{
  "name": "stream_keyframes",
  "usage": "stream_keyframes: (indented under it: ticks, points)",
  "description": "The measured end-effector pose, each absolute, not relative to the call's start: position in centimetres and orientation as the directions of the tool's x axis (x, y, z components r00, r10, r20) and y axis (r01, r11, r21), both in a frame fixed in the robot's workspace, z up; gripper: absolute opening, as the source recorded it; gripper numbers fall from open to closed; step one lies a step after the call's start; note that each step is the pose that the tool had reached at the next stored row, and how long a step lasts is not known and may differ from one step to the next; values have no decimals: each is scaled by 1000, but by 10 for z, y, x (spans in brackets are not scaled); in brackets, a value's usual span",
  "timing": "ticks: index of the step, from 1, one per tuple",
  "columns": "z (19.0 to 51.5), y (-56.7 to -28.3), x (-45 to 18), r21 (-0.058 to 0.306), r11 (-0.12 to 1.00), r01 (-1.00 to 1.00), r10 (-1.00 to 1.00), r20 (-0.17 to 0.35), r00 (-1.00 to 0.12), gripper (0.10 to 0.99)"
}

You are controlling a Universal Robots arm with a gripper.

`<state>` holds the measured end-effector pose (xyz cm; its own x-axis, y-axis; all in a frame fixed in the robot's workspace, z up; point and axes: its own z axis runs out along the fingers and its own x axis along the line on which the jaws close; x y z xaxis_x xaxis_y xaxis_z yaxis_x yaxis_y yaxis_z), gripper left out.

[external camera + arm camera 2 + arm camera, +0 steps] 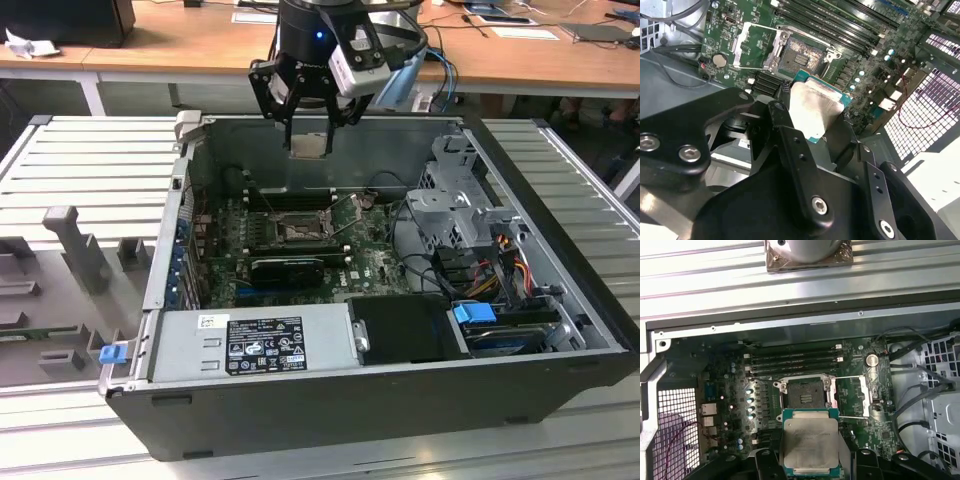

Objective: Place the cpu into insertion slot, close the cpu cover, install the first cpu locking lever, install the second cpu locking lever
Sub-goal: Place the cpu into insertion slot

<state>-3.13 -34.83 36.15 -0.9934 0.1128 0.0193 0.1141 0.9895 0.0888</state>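
Single arm over an open computer case [560, 300] that lies on its side on a ribbed metal table [90, 170]. The gripper [309, 135] hangs above the far wall of the case in the exterior view. Its jaws are closed onto the cpu [308, 147], one black finger [785, 107] against each of two opposite edges. The chip is held roughly level and well clear of the board. In the first wrist view the cpu [809, 442] shows a grey, smudged metallic face with a green rim. In the second wrist view the cpu [812, 112] sits between the fingers. The insertion slot [805, 394] lies bare on the green motherboard [720, 390], its dark centre uncovered and nothing seated in it. It is well apart from the chip, below it. The cpu cover [869, 397] is swung open and lies just beside the slot, on the side towards the round coin battery [871, 359]. Long black memory slots [792, 361] run alongside the socket. Grey power supply [250, 345] at the near edge of the case, drive cage and cables [500, 270] on the exterior view's right.
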Motion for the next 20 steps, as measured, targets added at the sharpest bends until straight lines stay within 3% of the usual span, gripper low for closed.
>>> stream_keyframes:
  ticks: [20]
  points:
    - [360,-349,-31,78,972,223,222,18,-975,525]
